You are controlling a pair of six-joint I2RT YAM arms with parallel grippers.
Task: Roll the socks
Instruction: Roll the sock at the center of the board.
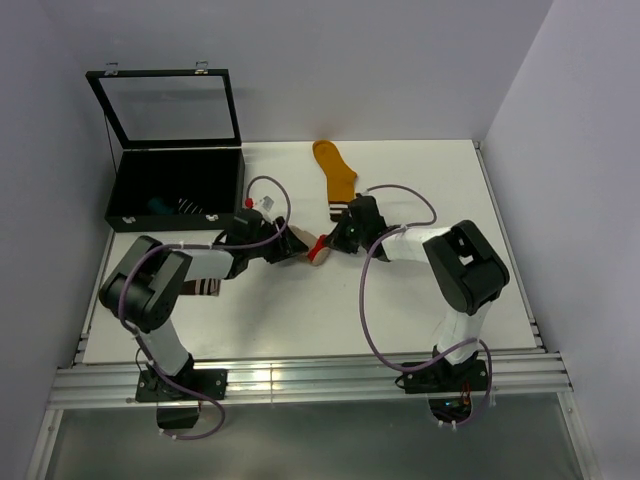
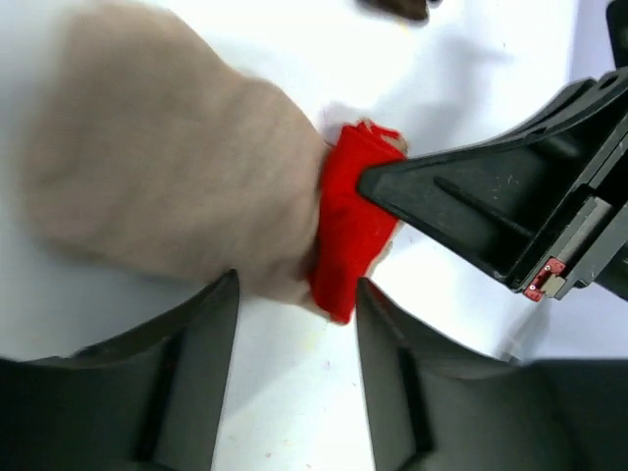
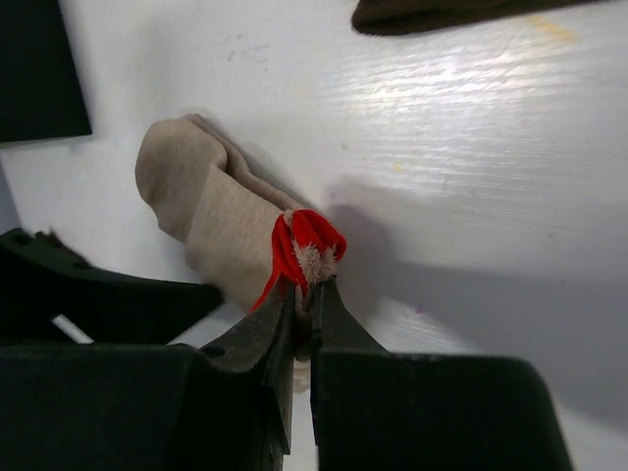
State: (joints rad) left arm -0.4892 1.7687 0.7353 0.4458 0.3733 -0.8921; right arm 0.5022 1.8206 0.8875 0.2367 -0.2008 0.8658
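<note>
1. The beige sock (image 1: 320,256) is seen near the middle of the table (image 1: 500,200). It is bunched into a loose roll, with its red end (image 3: 309,238) turned toward the right arm.
2. The right gripper (image 3: 309,287) is closed tight from about 3 o'clock of the sock. Only a small tuft of the red end is pinched between its fingertips.
3. The left gripper (image 2: 294,294) is placed at about 9 o'clock of the sock, with its jaws roughly half apart. Nothing is clamped by it; only the lower tip of the red end reaches toward the gap.
4. The mustard sock (image 1: 335,172) is laid flat at 12 o'clock, apart from the roll. The black case (image 1: 175,185) stands with its lid raised at 10 o'clock.
5. Several risks are judged from here:
   - The tuft could be pulled out of the right fingertips, because so little fabric is held.
   - The roll could be dragged or loosened by any tug, since it is not pinned by the open left jaws and the table looks smooth.
   - The two grippers could be knocked together, as they are set very close across the sock.
</note>
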